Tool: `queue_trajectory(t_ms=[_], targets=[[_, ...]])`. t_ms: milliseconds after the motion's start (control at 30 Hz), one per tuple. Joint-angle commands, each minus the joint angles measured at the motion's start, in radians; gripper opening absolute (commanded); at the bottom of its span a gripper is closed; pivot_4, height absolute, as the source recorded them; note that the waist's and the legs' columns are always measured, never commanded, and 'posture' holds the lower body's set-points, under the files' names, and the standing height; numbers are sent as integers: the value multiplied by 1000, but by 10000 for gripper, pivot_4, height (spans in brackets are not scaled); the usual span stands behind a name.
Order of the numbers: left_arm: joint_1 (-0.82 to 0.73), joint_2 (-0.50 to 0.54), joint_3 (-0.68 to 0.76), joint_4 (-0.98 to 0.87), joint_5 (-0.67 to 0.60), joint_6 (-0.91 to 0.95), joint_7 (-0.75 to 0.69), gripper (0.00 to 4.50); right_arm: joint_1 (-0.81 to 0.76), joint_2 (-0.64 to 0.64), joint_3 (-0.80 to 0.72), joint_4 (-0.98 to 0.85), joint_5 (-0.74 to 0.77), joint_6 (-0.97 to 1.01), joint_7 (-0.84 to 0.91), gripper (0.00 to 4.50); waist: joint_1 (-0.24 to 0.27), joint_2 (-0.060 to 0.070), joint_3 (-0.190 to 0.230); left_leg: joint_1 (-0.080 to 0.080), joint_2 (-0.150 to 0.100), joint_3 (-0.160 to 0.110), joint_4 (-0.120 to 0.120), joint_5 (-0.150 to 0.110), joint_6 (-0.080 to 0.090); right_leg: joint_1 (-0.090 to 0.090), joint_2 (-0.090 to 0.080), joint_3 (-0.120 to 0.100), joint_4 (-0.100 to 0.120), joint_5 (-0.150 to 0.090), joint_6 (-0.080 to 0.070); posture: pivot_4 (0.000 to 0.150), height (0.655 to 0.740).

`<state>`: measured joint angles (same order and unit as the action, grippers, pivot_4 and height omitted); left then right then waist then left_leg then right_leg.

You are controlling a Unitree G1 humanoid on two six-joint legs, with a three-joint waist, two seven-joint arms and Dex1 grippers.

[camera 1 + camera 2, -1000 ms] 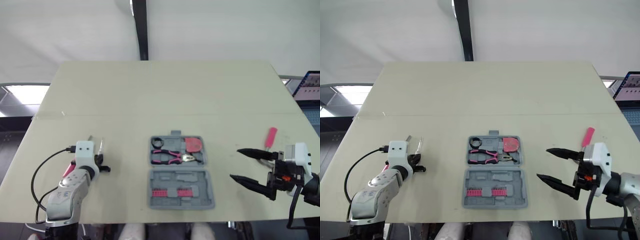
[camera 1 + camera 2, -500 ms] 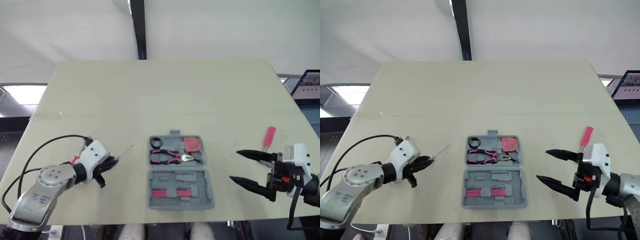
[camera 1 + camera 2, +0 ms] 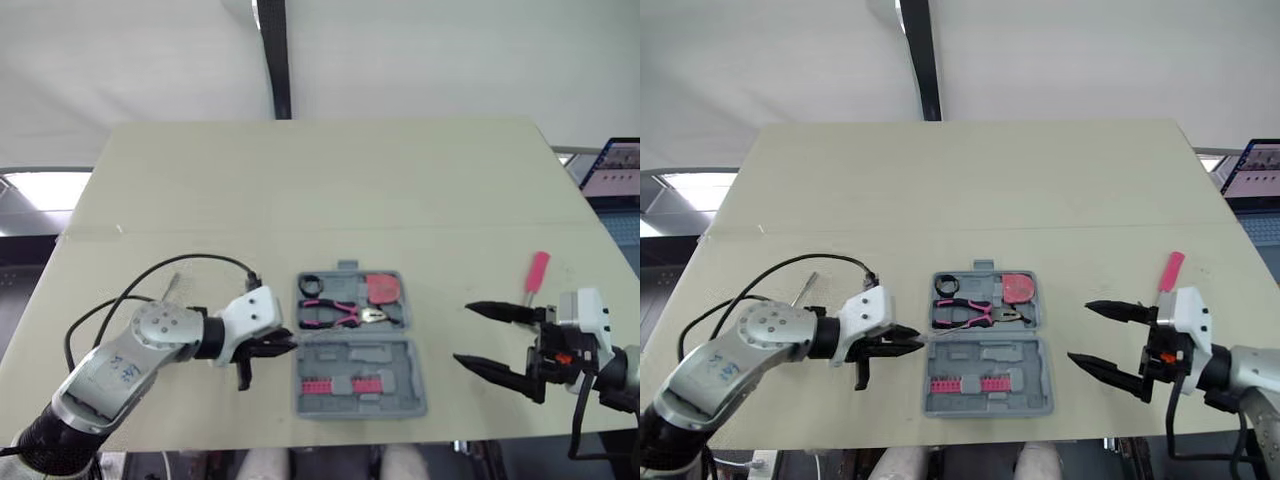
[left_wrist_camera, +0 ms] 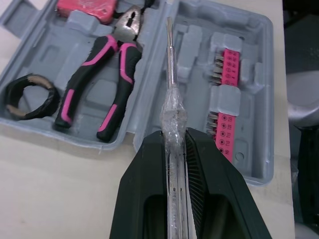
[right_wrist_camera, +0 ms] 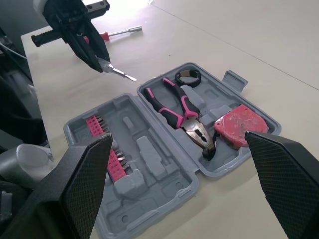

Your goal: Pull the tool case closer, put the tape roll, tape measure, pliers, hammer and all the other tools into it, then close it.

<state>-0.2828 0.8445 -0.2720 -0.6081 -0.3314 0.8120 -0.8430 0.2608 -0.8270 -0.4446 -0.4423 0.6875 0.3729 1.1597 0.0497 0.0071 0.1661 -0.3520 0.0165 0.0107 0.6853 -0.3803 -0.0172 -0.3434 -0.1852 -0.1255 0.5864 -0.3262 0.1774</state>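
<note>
The left tool (image 4: 174, 142) holds the thin screwdriver (image 4: 170, 59) tight, but it may slip and miss the tool case (image 3: 400, 395); the right tool (image 3: 463, 333) is wide open and empty.

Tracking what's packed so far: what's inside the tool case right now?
In the tool case, the far half holds the tape roll, pliers and tape measure; the near half holds pink bit strips. Anything beneath them is covered.

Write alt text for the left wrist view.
The left tool grips a slim flat-blade screwdriver, its tip over the open grey tool case. Inside lie pink-handled pliers, a black tape roll, a red tape measure and pink bit strips.
</note>
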Motion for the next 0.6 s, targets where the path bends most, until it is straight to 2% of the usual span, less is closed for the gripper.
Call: queue_trajectory(t_ms=[33, 333, 600], targets=[[-57, -12, -72, -6, 29, 5, -17, 467, 9, -8, -30, -14, 8, -14, 9, 45000, 0, 0, 0, 0, 0, 0, 0, 0, 0, 0, 0, 0, 0, 0, 0, 1500, 7400], [-276, -102, -292, 115, 179, 54, -10, 467, 21, -8, -33, -22, 2, -14, 1, 45000, 4, -1, 1, -1, 0, 0, 1, 0, 0, 0, 0, 0, 0, 0, 0, 1500, 7400], [-347, -153, -375, 143, 226, 88, -40, 467, 48, -11, -54, -39, 5, -7, -7, 45000, 3, -1, 1, -1, 0, 0, 1, 0, 0, 0, 0, 0, 0, 0, 0, 1500, 7400]])
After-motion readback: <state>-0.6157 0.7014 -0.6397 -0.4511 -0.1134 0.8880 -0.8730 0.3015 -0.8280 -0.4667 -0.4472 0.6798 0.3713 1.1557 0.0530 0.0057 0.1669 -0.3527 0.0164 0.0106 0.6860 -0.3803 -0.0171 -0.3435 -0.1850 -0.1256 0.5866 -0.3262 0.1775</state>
